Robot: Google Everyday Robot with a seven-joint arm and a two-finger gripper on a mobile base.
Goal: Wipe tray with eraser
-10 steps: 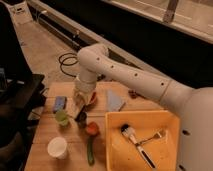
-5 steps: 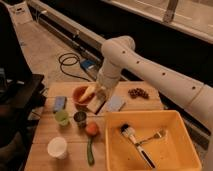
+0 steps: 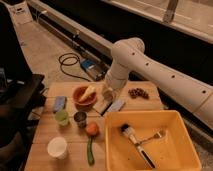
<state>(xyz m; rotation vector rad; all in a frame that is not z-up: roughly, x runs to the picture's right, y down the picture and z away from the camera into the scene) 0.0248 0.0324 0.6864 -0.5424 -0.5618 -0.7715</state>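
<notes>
Eraser [image 3: 103, 105], clenched between the jaws of the gripper [image 3: 106, 95], looks light and stiff with soft felt underneath, best pinched across its hard cream sides.

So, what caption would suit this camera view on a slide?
Robot's shut gripper sits at the eraser beside the orange bowl; the yellow tray holds a brush and fork.

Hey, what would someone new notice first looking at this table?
The big yellow tray fills the table's near right corner, with a black-handled brush and a fork lying inside. Next comes the white arm reaching down from the right, its gripper shut on the whitish eraser, just right of the orange bowl and behind the tray.
</notes>
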